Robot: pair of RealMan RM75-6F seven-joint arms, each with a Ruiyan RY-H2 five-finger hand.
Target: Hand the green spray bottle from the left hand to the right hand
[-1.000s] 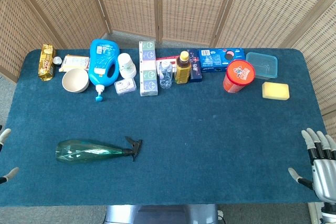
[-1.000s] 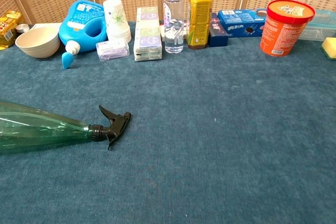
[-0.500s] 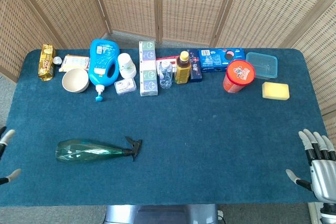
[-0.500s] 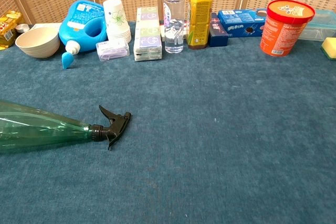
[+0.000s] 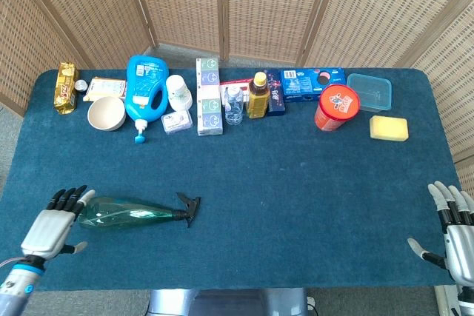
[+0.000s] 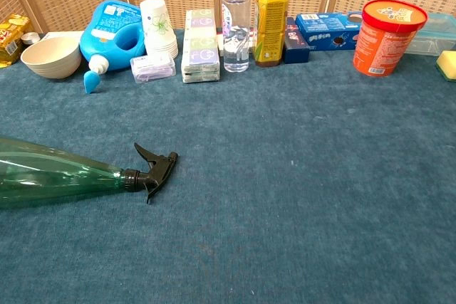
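**Listener:** Where is the bottle?

**Operator:** The green spray bottle (image 5: 126, 212) lies flat on its side on the blue table (image 5: 296, 205), black trigger nozzle (image 5: 188, 208) pointing away from my left hand (image 5: 50, 229). Its wide base sits just beyond my left fingertips (image 5: 70, 195), close to touching; I cannot tell if there is contact.

**Listener:** What could go wrong?

**Operator:** I judge the round body may roll or skid off if my fingers push the base instead of wrapping it. A grasp at the very end would also leave the long neck drooping, which makes the handover awkward.

**Listener:** How are the hands posed?

**Operator:** My left hand hovers palm down at the near left edge, fingers released and slightly spread, thumb out to the side, holding nothing. My right hand (image 5: 455, 234) is well apart, at the near right corner, fingers pointing forward, also released and empty. The chest view shows neither hand.

**Listener:** Anything else nearby?

**Operator:** Far past my fingers, a row along the back: a bowl (image 5: 106, 113), a blue jug (image 5: 144, 88), a red tub (image 5: 335, 107), a yellow sponge (image 5: 389, 128).
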